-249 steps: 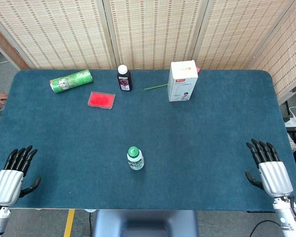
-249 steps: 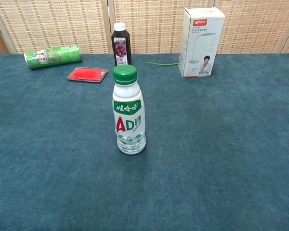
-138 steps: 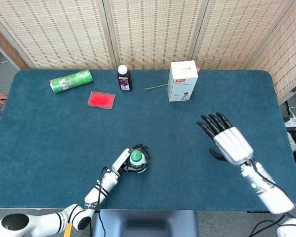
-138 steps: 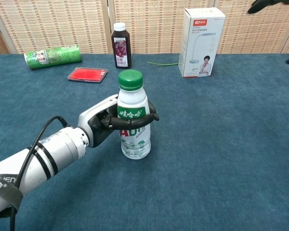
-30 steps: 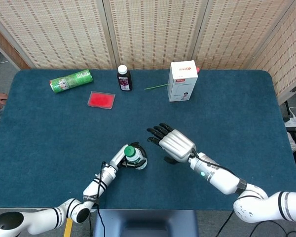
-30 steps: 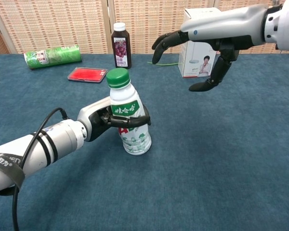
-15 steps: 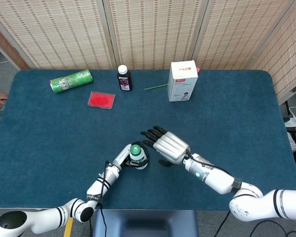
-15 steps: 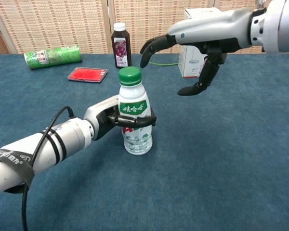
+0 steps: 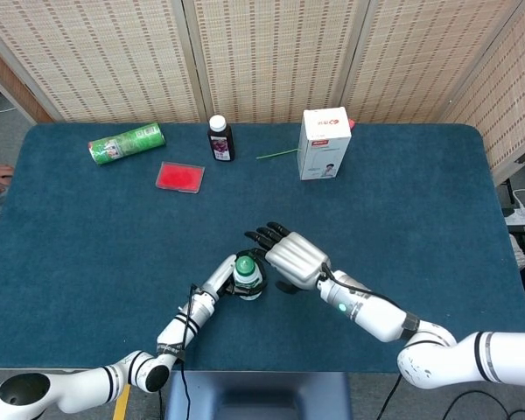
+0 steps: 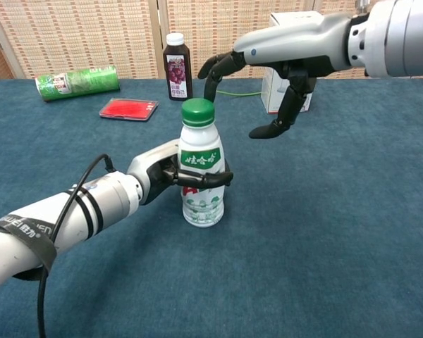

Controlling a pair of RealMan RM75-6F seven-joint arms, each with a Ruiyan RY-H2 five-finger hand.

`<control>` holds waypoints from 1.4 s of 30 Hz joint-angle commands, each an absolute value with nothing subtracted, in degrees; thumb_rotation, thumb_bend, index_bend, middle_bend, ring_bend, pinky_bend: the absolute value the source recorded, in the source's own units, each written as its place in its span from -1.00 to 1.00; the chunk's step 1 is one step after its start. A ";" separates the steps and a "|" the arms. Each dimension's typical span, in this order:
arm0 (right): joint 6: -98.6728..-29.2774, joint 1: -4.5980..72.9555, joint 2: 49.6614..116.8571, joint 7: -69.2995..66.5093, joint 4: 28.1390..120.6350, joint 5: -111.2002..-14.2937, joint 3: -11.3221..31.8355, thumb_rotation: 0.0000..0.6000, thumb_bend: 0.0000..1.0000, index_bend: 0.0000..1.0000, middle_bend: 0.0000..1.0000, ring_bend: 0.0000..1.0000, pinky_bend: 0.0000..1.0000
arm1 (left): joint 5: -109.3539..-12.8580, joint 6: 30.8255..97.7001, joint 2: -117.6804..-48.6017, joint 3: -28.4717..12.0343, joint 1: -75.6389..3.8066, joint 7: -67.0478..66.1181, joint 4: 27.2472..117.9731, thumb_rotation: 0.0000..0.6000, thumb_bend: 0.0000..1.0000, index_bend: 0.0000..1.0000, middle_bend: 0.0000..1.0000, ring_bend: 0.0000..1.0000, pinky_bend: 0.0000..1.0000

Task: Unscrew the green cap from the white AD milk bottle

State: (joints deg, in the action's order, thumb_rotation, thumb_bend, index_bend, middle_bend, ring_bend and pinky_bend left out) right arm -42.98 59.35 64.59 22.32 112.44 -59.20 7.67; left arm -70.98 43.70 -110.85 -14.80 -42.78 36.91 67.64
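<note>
**Green cap sits just below and left of the spread right hand**

Green and upright, the cap (image 9: 244, 263) tops the white AD milk bottle (image 9: 245, 278) near the front middle of the blue table (image 9: 87, 236) in the head view. The left hand (image 9: 226, 278) wraps the bottle's body from the left side. The right hand (image 9: 289, 255) lies just to the right of the cap, fingers apart and reaching toward it, holding nothing; whether a fingertip touches the cap cannot be told from here.

The chest view settles more. The bottle (image 10: 201, 179) stands vertical, its long axis straight up, with the cap (image 10: 198, 112) clear on top. The left hand (image 10: 170, 174) grasps the labelled middle, its dark fingers (image 10: 210, 180) curling round the front. The right hand (image 10: 264, 77) hovers above and to the right of the cap, released, its fingers bent downward and its thumb hanging well apart. No gap shows between its nearest fingertip and the cap. As a judgement, it needs to come down and leftward to close on the cap.
</note>
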 commanded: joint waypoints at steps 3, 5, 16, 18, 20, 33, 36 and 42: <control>-43.08 59.98 64.98 22.97 112.65 -58.71 7.67 1.00 -0.52 -0.67 -1.00 -1.00 -1.00 | -70.89 43.68 -111.30 -14.90 -42.99 36.00 67.39 1.00 0.62 0.24 0.53 -0.38 -0.89; -43.25 60.18 65.12 23.16 112.81 -58.55 7.68 1.00 -0.52 -0.67 -1.00 -1.00 -1.00 | -70.88 43.47 -111.35 -14.93 -43.10 35.85 67.30 1.00 0.62 0.24 0.54 -0.38 -0.89; -45.44 59.58 64.58 22.86 113.88 -59.88 7.78 1.00 -0.51 -0.68 -1.00 -1.00 -1.00 | -70.87 42.84 -111.25 -15.16 -43.14 36.17 66.69 1.00 0.63 0.24 0.54 -0.38 -0.89; -46.55 59.00 64.31 22.92 113.63 -60.33 7.72 1.00 -0.51 -0.69 -1.00 -1.00 -1.00 | -70.89 42.87 -111.21 -15.12 -43.01 36.28 66.56 1.00 0.63 0.24 0.54 -0.38 -0.89; -47.32 58.39 64.00 22.67 113.32 -60.43 7.62 1.00 -0.51 -0.69 -1.00 -1.00 -1.00 | -70.98 42.91 -111.07 -15.07 -42.86 36.48 66.57 1.00 0.63 0.24 0.54 -0.38 -0.89; -44.99 57.54 63.13 21.09 112.30 -61.45 6.34 1.00 -0.52 -0.69 -1.00 -1.00 -1.00 | -71.23 42.78 -111.27 -15.07 -42.99 36.23 66.36 1.00 0.63 0.24 0.54 -0.37 -0.89; -44.65 57.91 63.36 21.12 112.48 -61.25 6.65 1.00 -0.52 -0.69 -1.00 -1.00 -1.00 | -71.08 42.67 -111.45 -15.09 -43.08 35.90 66.27 1.00 0.63 0.24 0.54 -0.38 -0.89; -44.24 58.94 63.64 22.21 113.30 -60.08 7.07 1.00 -0.51 -0.69 -1.00 -1.00 -1.00 | -70.81 42.49 -111.48 -15.20 -43.13 35.48 66.37 1.00 0.63 0.24 0.54 -0.37 -0.89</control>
